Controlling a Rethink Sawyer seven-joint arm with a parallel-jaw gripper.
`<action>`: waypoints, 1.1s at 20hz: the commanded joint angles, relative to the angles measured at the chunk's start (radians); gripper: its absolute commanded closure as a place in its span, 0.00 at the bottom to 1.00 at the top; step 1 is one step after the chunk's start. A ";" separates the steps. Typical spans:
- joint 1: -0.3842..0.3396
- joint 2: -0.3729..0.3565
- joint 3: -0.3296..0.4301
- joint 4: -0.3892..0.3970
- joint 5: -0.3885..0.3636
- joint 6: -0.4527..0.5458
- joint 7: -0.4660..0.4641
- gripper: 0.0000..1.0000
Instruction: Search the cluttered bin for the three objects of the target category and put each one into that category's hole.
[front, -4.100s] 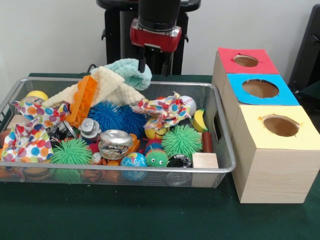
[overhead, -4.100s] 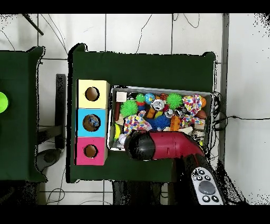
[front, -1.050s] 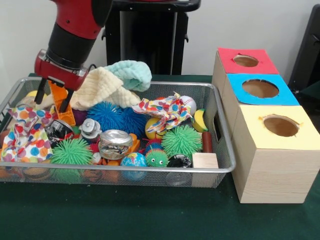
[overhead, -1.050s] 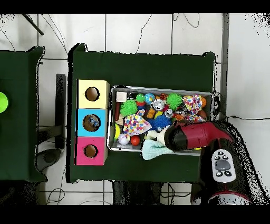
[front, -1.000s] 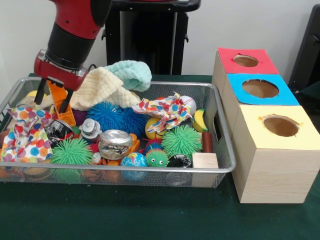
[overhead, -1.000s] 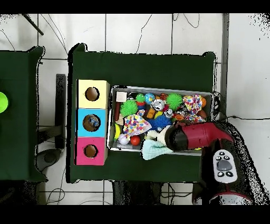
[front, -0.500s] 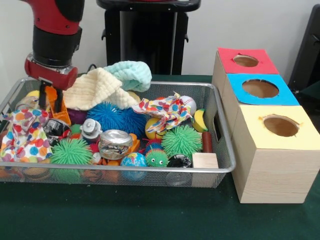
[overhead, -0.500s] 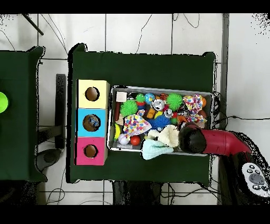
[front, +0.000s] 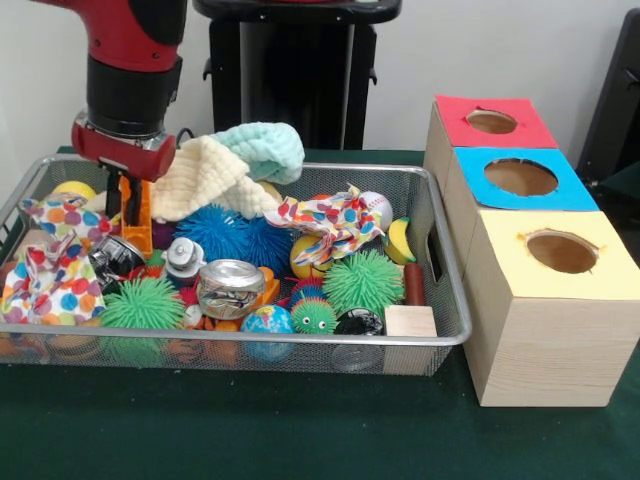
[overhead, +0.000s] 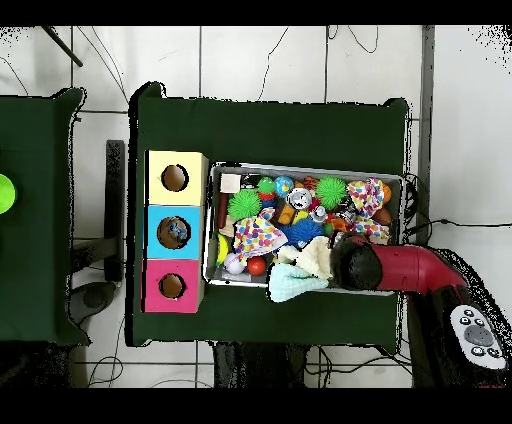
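Block (front: 134, 215), orange plastic, stands upright at bin's (front: 440, 262) left end, pinched in gripper (front: 128, 196). You judge it light, stiff, slick; narrow grip on upper part seems sound, watch for slipping. Spotted cloth (front: 50, 262) just beside, cream cloth (front: 205, 177) touching arm side. Boxes (front: 545, 260) with holes well apart, right.

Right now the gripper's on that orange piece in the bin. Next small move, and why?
Probably a short straight lift. The gripper looks shut on the upright orange block at one end of the wire bin, with the block's foot among a crushed can and a dotted cloth. Rising first should clear them before any sideways travel toward the boxes.
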 joint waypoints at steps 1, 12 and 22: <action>0.001 -0.016 0.096 0.050 0.037 0.026 -0.010 1.00; -0.036 -0.172 0.185 0.296 0.296 0.115 0.081 1.00; 0.002 -0.224 0.161 0.353 0.368 0.096 0.064 1.00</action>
